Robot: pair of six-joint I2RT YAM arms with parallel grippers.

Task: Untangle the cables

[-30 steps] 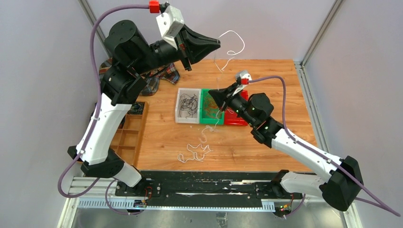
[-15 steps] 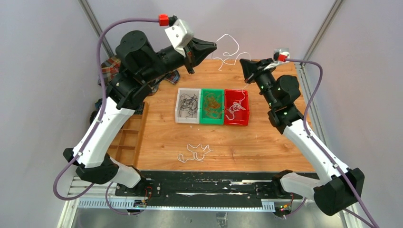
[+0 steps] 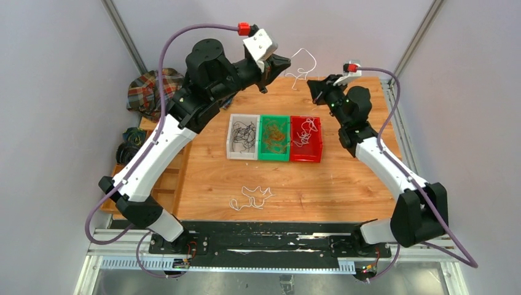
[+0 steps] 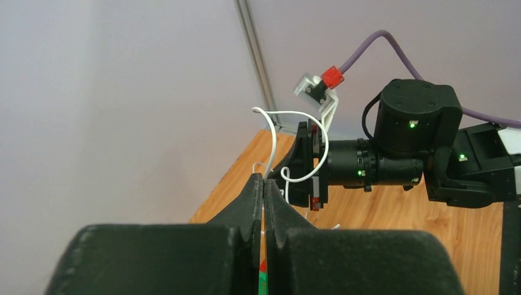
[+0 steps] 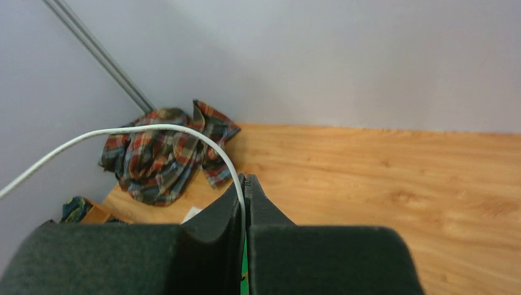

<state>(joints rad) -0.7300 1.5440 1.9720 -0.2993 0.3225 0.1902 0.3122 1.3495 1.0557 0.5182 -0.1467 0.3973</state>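
Note:
A curly white cable (image 3: pixel 302 63) hangs in the air above the table's far edge, between my two grippers. My left gripper (image 3: pixel 286 62) is shut on one part of it; in the left wrist view the jaws (image 4: pixel 263 179) pinch the cable (image 4: pixel 299 112), which loops up in front of the right arm. My right gripper (image 3: pixel 312 86) is shut on another part; in the right wrist view (image 5: pixel 244 179) the cable (image 5: pixel 153 127) arcs off to the left. Another white cable (image 3: pixel 250 198) lies loose on the table near the front.
Three bins stand mid-table: a white one (image 3: pixel 231 142) with black wires, a green one (image 3: pixel 262 142) with orange-brown wires, a red one (image 3: pixel 318 147) with white wires. A plaid cloth (image 3: pixel 146 89) lies back left, with dark coiled rolls (image 3: pixel 129 138) and a wooden organiser tray (image 3: pixel 166 184) at the left edge.
My right gripper has moved from the bins to the back of the table. My left gripper has come down. White wire now lies in the red bin.

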